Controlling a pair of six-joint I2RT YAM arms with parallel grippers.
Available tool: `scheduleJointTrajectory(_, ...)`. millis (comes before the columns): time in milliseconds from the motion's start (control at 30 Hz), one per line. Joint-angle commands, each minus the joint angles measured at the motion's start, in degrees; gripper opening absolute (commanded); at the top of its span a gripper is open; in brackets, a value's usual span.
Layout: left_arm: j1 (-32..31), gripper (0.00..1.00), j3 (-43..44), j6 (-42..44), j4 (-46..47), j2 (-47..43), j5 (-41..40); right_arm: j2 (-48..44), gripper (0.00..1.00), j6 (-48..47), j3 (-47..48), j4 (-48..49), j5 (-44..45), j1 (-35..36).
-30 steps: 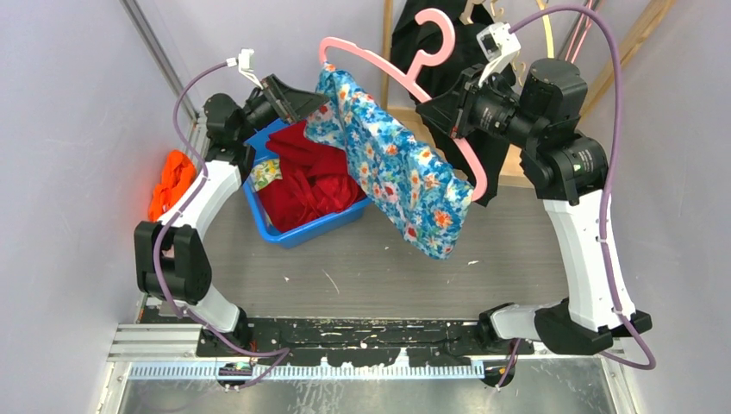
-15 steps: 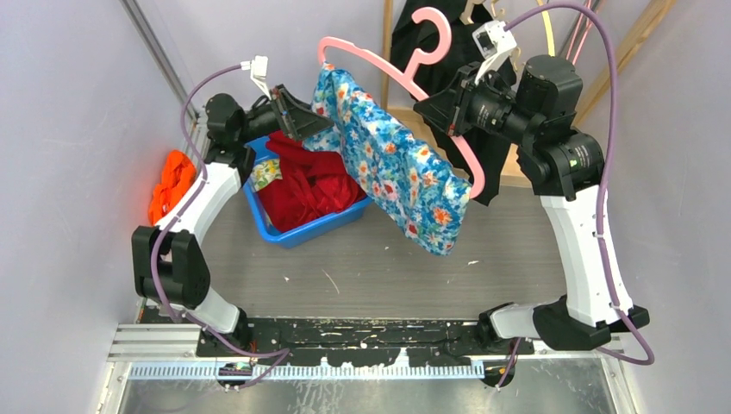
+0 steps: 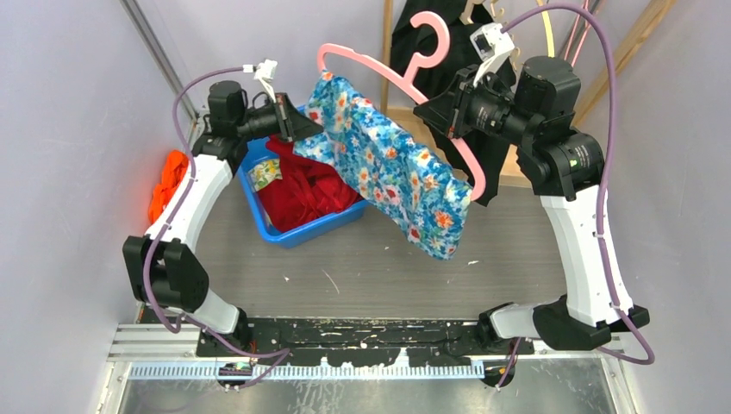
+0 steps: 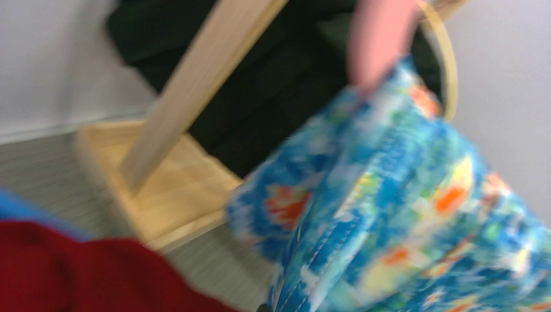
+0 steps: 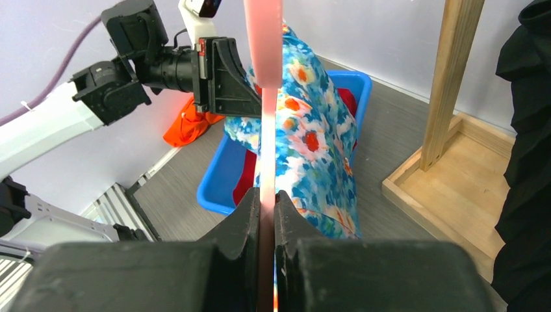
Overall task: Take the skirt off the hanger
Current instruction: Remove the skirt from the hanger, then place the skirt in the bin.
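Observation:
The blue floral skirt (image 3: 392, 172) hangs over the pink hanger (image 3: 379, 71), held up in the air above the table. My right gripper (image 3: 435, 110) is shut on the hanger's lower arm; in the right wrist view its fingers (image 5: 247, 214) pinch the pink bar (image 5: 263, 39). My left gripper (image 3: 302, 134) is at the skirt's upper left edge, shut on the fabric, which is drawn out toward it. The left wrist view is blurred, and the skirt (image 4: 390, 214) fills its right half. The right wrist view shows the left gripper (image 5: 250, 107) against the skirt (image 5: 312, 143).
A blue bin (image 3: 319, 228) with red clothes sits under the skirt's left end. An orange cloth (image 3: 172, 181) lies by the left wall. A wooden rack base (image 5: 448, 188) and a black garment (image 3: 414, 34) stand at the back right.
My left gripper moved down to the skirt's left edge and shut on it. The fabric there is now pulled out to the left. The right arm barely moved.

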Motion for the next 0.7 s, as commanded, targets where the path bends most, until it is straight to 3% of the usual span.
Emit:
scheduleJointTrajectory(0,5.6,0.00,0.4,10.1,-19.3,-3.2,-16.5,-1.0,0.00,-1.4,3.0,5.5,1.2,0.4)
scheduleJointTrajectory(100,8.9,0.00,-4.9,16.0,-31.0,-3.2,-42.1,-1.1,0.00,-3.0,2.8,4.9,2.4,0.4)
scheduleJointTrajectory(133,12.5,0.00,-7.0,15.8,-33.9,-1.9,-45.9,-0.9,0.00,-3.6,3.0,4.7,2.9,0.4)
scheduleJointTrajectory(233,21.6,0.00,-10.7,12.3,-33.4,1.2,-44.8,-0.1,0.00,-4.4,3.8,4.7,3.7,0.7)
scheduleJointTrajectory(300,23.5,0.00,-8.4,12.6,-34.1,1.5,-45.9,0.5,0.00,-4.7,4.2,4.6,4.0,0.9)
scheduleJointTrajectory(433,23.4,0.00,1.8,13.5,-35.6,0.4,-47.7,1.6,0.00,-5.0,4.5,4.5,4.4,1.1)
scheduleJointTrajectory(667,19.6,0.00,24.7,14.4,-42.7,4.4,-43.8,3.2,0.00,-5.1,5.6,4.5,4.4,1.5)
